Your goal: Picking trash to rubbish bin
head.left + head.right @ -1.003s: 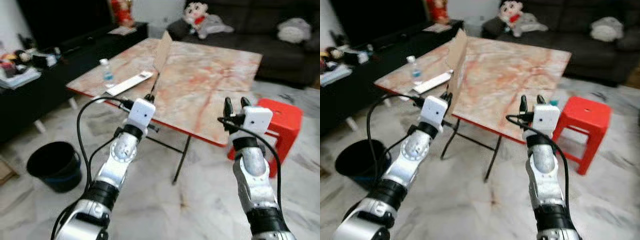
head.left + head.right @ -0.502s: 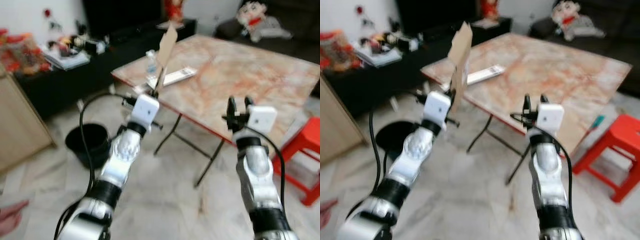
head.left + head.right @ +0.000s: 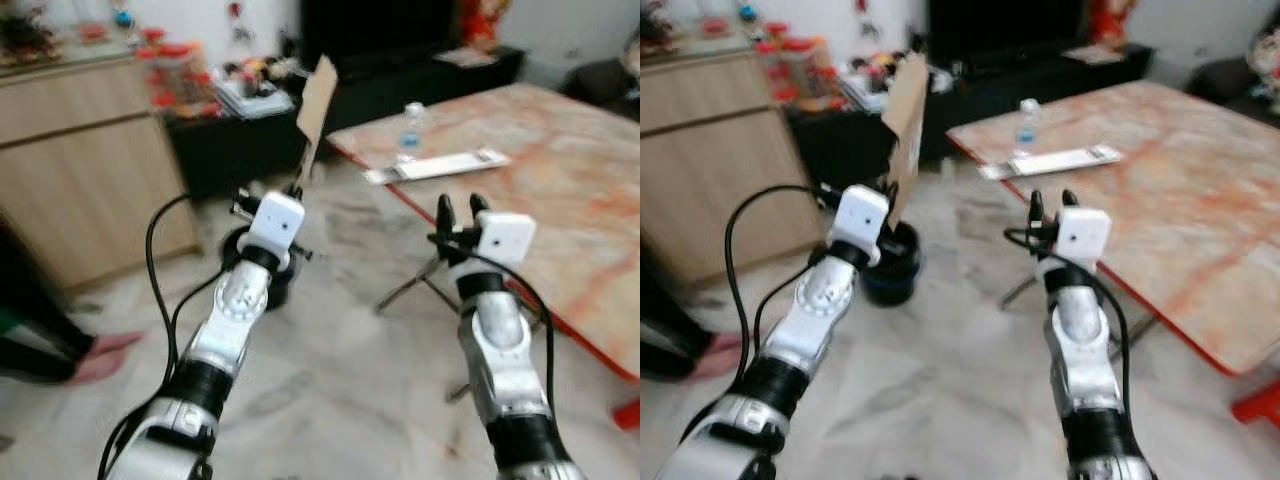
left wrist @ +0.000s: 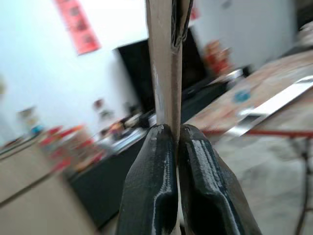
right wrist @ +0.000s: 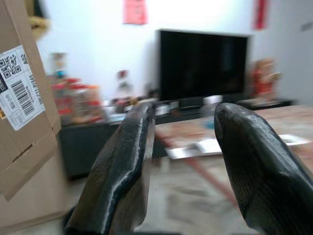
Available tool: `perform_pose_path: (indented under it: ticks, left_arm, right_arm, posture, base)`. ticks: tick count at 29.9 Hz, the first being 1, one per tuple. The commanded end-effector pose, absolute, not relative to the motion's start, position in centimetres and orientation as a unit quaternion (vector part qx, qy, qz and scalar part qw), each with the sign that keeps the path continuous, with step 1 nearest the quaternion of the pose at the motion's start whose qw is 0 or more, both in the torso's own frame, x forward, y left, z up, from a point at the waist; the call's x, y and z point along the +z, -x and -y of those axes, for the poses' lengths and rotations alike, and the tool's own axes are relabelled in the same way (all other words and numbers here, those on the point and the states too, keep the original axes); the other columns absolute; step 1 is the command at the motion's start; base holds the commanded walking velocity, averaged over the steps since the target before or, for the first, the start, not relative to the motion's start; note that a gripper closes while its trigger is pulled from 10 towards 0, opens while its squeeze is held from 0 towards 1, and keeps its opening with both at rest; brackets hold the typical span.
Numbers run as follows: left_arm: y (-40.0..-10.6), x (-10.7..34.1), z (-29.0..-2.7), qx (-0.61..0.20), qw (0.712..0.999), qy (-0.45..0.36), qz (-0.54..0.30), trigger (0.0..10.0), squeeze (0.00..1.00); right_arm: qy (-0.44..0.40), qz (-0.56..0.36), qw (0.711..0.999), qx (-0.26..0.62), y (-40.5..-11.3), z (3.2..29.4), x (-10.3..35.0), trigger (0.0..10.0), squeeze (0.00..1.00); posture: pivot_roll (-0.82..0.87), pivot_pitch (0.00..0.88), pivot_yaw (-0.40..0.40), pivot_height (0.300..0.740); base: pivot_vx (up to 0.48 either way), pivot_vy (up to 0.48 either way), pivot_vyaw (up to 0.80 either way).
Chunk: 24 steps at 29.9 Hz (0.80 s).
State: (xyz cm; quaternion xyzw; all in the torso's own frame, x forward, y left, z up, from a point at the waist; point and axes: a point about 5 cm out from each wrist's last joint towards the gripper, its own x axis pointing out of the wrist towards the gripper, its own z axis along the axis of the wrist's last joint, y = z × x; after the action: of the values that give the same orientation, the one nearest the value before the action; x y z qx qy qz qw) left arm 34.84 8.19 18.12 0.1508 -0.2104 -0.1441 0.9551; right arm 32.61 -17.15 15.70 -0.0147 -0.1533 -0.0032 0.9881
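You are looking at a dark round bin (image 3: pixel 887 268) standing on the pale marble floor (image 3: pixel 330 370) at about 11 o'clock from the robot, just beyond the left wrist; its opening is mostly covered by the arm, so you cannot tell what is lying inside. The left gripper (image 4: pixel 170 147) is pinching a flat piece of brown cardboard (image 3: pixel 316 100) between its two black fingers (image 4: pixel 151 191), which are pressing together on the bottom edge. The cardboard is standing upright above the gripper, short of the bin, seen nearly edge-on as a thin tan strip; in the right wrist view its broad face (image 5: pixel 24 98) is showing a white label with a barcode and a square code, plus a creased flap lower down. The right gripper (image 3: pixel 456 212) is hovering at about 1 o'clock with its glossy, rounded fingers (image 5: pixel 120 166) spreading apart and gripping nothing. Beyond it a folding table (image 3: pixel 560 200) with a reddish marbled top and a red edge is carrying a small clear bottle (image 3: pixel 411 122) and a long white flat strip (image 3: pixel 440 167). At 10 o'clock a light wooden cabinet (image 3: pixel 90 170) is standing against the wall, with a low black shelf (image 3: pixel 250 140) of blurred clutter beside it. A person's bare foot (image 3: pixel 100 358) is resting on the floor at 9 o'clock.
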Motion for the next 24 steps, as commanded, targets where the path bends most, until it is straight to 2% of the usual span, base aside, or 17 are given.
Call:
perform_pose_path:
  ticks: [1, 10, 16, 19, 24]
  left_arm:
    - [-34.8, 18.5, -8.0, -0.148, 0.953, -0.146, 0.218, 10.0, 0.00]
    - [-35.0, 18.1, -8.4, -0.148, 0.956, -0.145, 0.206, 10.0, 0.00]
    - [-35.4, 15.1, -9.7, -0.153, 0.977, -0.091, 0.115, 10.0, 0.00]
    - [-35.4, 14.1, -10.5, -0.144, 0.982, -0.080, 0.093, 10.0, 0.00]
    - [-35.1, 11.0, -12.1, -0.140, 0.984, -0.110, 0.031, 10.0, 0.00]
  right_arm:
    - [0.012, 0.159, 0.987, -0.001, -32.7, 17.0, 16.1, 10.0, 0.00]
    - [0.011, 0.158, 0.987, 0.005, -32.6, 16.7, 16.1, 10.0, 0.00]
    - [0.008, 0.153, 0.988, 0.017, -32.7, 16.2, 15.9, 10.0, 0.00]
    - [0.000, 0.142, 0.990, 0.019, -32.7, 16.2, 15.4, 10.0, 0.00]
    - [0.019, 0.073, 0.997, 0.017, -32.6, 17.1, 12.1, 10.0, 0.00]
  posture:
    - [0.04, 0.000, 0.005, 0.740]
    - [0.04, 0.001, 0.003, 0.740]
    - [0.04, 0.003, -0.003, 0.740]
    - [0.04, 0.004, -0.004, 0.740]
    - [0.04, 0.004, -0.010, 0.740]
  base:
    - [0.000, 0.000, 0.80]
    - [0.000, 0.000, 0.80]
    - [0.000, 0.000, 0.77]
    - [0.000, 0.000, 0.00]
    - [0.000, 0.000, 0.00]
